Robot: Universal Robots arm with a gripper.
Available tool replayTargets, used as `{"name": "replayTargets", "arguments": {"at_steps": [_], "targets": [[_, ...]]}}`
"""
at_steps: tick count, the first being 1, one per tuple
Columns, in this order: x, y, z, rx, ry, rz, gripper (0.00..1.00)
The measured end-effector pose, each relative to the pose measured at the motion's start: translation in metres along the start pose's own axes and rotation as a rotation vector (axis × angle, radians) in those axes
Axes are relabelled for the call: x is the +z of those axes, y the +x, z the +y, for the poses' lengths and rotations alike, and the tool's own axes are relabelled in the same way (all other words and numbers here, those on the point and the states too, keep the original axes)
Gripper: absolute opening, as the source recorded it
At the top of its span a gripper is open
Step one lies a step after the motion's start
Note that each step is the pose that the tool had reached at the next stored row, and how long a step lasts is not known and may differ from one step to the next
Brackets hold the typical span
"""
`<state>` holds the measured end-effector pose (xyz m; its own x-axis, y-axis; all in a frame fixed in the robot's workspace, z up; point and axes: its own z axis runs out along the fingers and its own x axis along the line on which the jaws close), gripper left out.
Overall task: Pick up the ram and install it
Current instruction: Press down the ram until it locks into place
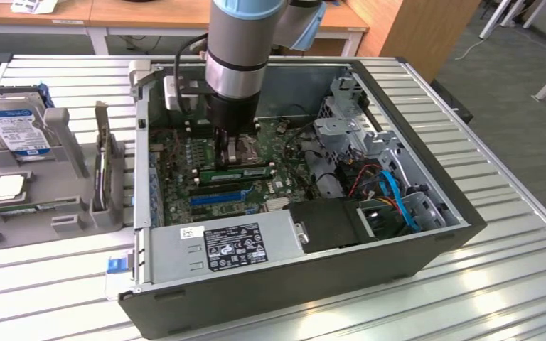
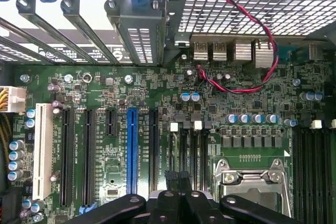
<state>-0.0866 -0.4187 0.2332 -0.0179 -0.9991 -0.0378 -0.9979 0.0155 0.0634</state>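
Standing on a slatted metal table (image 1: pixel 500 284) near wooden desks (image 1: pixel 159 14), the open computer case (image 1: pixel 283 284) receives the closed claw (image 2: pixel 178 182).

We're in a robotics lab or electronics workshop: an open desktop computer case (image 1: pixel 301 192) lies on a ribbed metal surface (image 1: pixel 500 277), its green motherboard (image 2: pixel 157 108) exposed. A grey fixture (image 1: pixel 36 177) beside it holds a hard drive (image 1: pixel 12 128), with wooden desks (image 1: pixel 159 14) and grey carpet (image 1: pixel 529 128) behind.
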Motion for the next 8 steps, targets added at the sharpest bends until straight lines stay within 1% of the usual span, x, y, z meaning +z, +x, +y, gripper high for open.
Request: {"name": "replayTargets", "arguments": {"at_steps": [3,8], "targets": [[0.0020,0.0001,-0.0002,0.000,0.0000,0.0000,0.10],[0.0021,0.0001,-0.0001,0.000,-0.0001,0.0001,0.10]]}}
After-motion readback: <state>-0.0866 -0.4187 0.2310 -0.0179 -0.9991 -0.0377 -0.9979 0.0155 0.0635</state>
